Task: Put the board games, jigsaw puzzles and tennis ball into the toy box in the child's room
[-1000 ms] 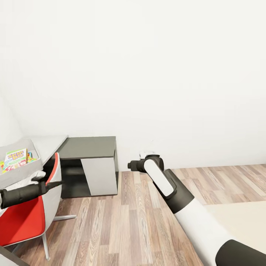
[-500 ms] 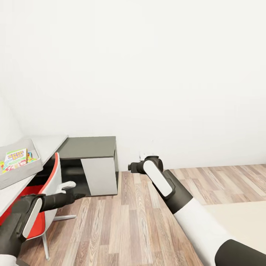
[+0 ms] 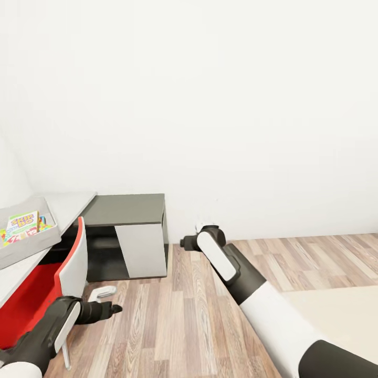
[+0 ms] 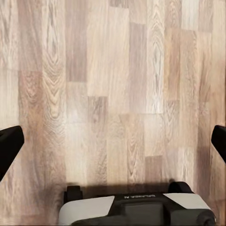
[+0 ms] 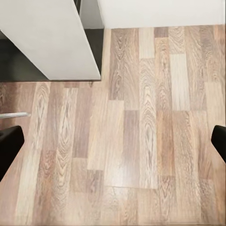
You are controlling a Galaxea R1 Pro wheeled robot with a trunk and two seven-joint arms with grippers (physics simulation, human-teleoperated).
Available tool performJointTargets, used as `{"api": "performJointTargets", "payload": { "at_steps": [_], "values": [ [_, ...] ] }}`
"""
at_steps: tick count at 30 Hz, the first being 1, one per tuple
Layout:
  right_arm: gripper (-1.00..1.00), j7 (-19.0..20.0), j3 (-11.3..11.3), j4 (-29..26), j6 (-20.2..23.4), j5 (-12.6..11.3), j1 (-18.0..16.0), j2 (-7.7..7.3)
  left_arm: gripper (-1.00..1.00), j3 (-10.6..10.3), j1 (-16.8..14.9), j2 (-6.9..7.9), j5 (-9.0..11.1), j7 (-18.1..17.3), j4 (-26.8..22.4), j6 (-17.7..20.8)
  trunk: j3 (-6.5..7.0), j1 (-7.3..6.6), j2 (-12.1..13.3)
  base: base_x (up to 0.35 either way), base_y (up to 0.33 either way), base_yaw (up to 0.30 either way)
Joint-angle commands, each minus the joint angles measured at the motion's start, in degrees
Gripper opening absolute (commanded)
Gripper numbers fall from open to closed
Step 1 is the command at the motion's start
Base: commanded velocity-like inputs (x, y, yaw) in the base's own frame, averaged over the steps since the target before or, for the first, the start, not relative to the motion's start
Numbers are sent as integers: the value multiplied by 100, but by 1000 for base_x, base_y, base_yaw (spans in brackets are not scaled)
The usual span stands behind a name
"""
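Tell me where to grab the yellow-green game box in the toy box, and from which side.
Grip the yellow-green game box by its long edges, coming from above: it lies flat in the open-topped toy box, whose sloping walls block a sideways approach. Both grippers are open and empty over the floor.

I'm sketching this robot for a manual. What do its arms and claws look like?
Both arms are white near the body, then dark grey-black cylinders, each bearing an elongated white panel. The left claw and right claw are black with dark fingers. No cables show.

open floor (image 3: pixel 173 315) ahead — red chair (image 3: pixel 37 294) crowds left.
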Motion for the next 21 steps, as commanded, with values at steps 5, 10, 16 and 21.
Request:
{"api": "performJointTargets", "payload": {
  "at_steps": [5, 10, 16, 21],
  "values": [
    [100, -55, 82, 363, -255, 1, -8, 0, 100, -19, -19, -16, 32, 432, 847, -515, -13, 4, -14, 0, 0, 0],
    [100, -47, 605, 1361, -988, 21, -8, 0, 100, -31, -23, -134, 26, 955, 1661, -1038, -13, 4, -14, 0, 0, 0],
    [100, 251, 1406, 1974, -1994, -6, -8, 0, 100, -45, -23, -191, 24, 1340, 2813, -1914, -20, 4, -14, 0, 0, -7],
    [100, 793, 1691, 2287, -2173, -23, -8, 0, 100, -77, -24, -179, 24, 1397, 3537, -2582, -56, 4, -14, 0, 0, -55]
  ]
}}
